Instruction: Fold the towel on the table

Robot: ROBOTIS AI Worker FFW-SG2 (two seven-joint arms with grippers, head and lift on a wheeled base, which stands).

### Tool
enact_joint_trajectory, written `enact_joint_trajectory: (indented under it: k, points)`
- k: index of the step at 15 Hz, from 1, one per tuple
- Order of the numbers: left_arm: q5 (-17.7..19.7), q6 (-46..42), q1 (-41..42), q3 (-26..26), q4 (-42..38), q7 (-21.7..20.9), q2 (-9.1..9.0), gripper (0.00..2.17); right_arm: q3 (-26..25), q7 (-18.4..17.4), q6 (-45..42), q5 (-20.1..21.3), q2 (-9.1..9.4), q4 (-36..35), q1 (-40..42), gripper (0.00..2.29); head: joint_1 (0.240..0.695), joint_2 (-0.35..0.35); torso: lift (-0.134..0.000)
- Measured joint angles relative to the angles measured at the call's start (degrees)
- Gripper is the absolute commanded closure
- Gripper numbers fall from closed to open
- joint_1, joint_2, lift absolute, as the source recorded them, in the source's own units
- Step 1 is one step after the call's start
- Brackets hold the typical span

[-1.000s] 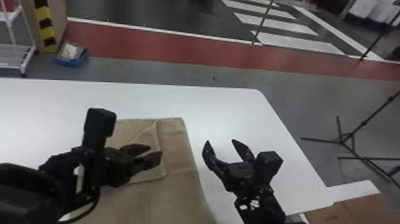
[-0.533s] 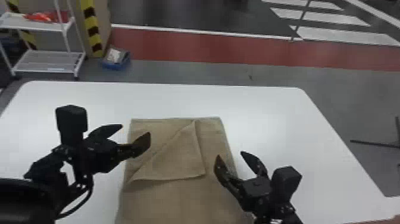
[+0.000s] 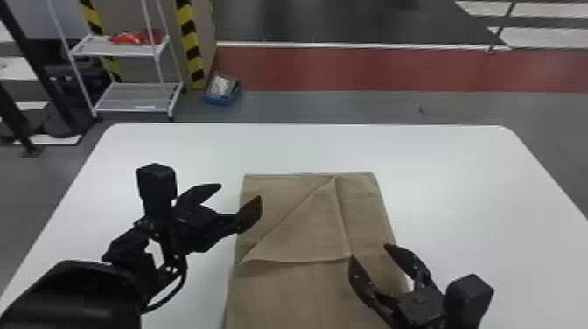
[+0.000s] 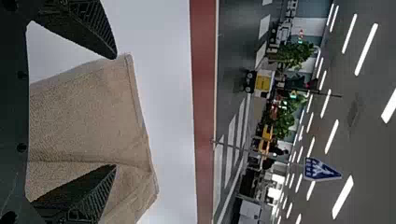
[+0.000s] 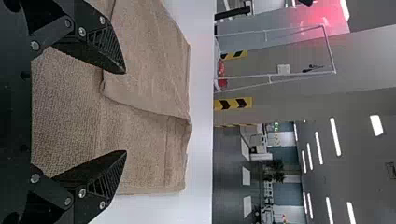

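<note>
Tan towel (image 3: 284, 293) lies on a white table (image 3: 459, 175), a triangular flap (image 3: 306, 232) folded across its far part. Left gripper (image 3: 239, 192) and right gripper (image 3: 369, 252), both wide open and empty, hang near opposite edges.

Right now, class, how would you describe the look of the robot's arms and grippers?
Both arms are black. The left arm has a smooth rounded cover and a looping black cable. Each gripper has pointed black jaws with ridged inner faces, silvery screws on the right one's, and a boxy black block beside them.
</note>
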Motion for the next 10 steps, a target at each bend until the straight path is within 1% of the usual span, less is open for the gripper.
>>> enact_joint_trajectory:
  k: [1, 4, 6, 9, 10]
  points:
    - [0.0, 0.0, -0.2, -0.1, 0.1, 0.0, 0.0, 0.04, 0.0, 0.1, 0.0, 1.0, -0.04, -0.1, 0.1, 0.41, 0.695, -0.021, -0.123]
    - [0.1, 0.0, -0.2, -0.2, 0.2, 0.0, -0.01, 0.04, 0.2, -0.1, 0.5, 4.1, -0.07, -0.1, -0.5, 0.41, 0.695, -0.021, -0.123]
    - [0.0, 0.0, -0.1, -0.2, 0.5, -0.1, 0.0, 0.04, 0.7, -0.1, 2.1, 5.3, -0.06, 0.2, -1.7, 0.47, 0.695, -0.017, -0.123]
    - [-0.1, 0.0, 0.4, -0.2, 0.7, -0.3, 0.0, 0.04, 2.0, -0.2, 4.8, 6.9, -0.02, 1.1, -3.5, 0.48, 0.695, -0.006, -0.123]
    - [-0.1, 0.0, 0.6, -0.1, 0.7, -0.3, 0.0, 0.04, 2.3, -0.2, 5.3, 7.2, 0.01, 1.3, -3.8, 0.6, 0.695, -0.003, -0.123]
